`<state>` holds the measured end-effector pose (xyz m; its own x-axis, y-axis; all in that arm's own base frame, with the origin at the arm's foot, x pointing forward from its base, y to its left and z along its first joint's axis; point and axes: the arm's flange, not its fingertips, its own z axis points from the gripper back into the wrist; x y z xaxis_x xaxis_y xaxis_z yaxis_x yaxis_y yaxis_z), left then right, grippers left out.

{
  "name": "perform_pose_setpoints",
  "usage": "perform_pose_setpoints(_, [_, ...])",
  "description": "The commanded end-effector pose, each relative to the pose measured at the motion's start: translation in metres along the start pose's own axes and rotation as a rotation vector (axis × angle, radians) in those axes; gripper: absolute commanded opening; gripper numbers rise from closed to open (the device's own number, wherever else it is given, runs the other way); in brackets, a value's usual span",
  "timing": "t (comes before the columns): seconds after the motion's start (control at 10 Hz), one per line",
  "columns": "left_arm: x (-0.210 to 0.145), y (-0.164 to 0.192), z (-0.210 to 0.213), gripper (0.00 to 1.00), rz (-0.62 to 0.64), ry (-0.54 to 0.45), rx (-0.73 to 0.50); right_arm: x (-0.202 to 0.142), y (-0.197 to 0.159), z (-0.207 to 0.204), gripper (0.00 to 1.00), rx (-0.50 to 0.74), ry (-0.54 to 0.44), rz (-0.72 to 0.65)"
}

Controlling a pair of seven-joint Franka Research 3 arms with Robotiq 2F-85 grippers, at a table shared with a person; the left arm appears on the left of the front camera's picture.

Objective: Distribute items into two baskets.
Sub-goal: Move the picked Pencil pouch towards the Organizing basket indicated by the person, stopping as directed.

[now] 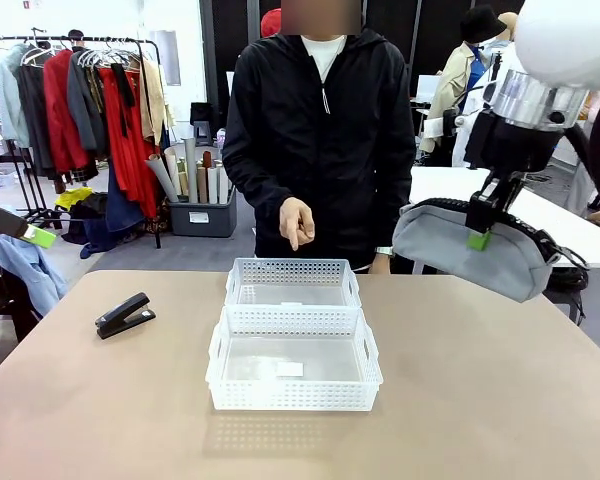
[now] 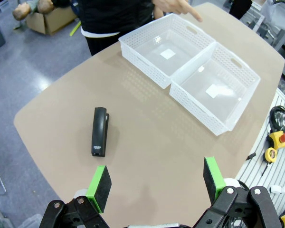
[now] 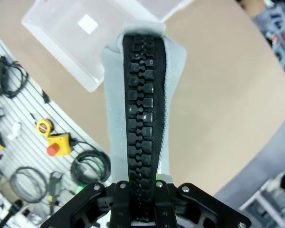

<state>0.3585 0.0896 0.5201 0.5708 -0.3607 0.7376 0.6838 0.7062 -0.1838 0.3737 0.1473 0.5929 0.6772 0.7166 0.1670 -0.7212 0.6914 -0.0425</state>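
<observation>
High over the table's right side, my right gripper (image 1: 479, 238) is shut on the black zipper edge of the grey pouch (image 1: 450, 250), which hangs off the surface. The right wrist view looks down the zipper of the pouch (image 3: 142, 95), clamped in the right gripper (image 3: 141, 183). The black stapler (image 1: 125, 315) lies on the table at the left. My left gripper (image 2: 156, 183) hovers open to the left of the stapler (image 2: 99, 130), with nothing between its fingers. Two white baskets sit mid-table: the far one (image 1: 293, 270) and the near one (image 1: 293, 393) with a label.
A person in a black jacket stands across the table, one hand (image 1: 298, 225) pointing down at the far basket. Both baskets (image 2: 142, 61) (image 2: 199, 111) hold no items. Tools and cables lie on a slatted bench (image 3: 28, 142) beside the table.
</observation>
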Motion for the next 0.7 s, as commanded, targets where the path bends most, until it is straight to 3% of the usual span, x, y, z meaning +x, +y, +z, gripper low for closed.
perform_pose_setpoints(0.0, [0.0,0.0,0.0,1.0,0.001,-0.015,-0.011,0.004,0.001,-0.016,0.0,-0.081,-0.063,0.176])
perform_pose_setpoints(0.6, [0.0,0.0,0.0,1.0,0.001,-0.015,-0.011,0.048,0.018,-0.042,0.0,-0.094,-0.074,0.517])
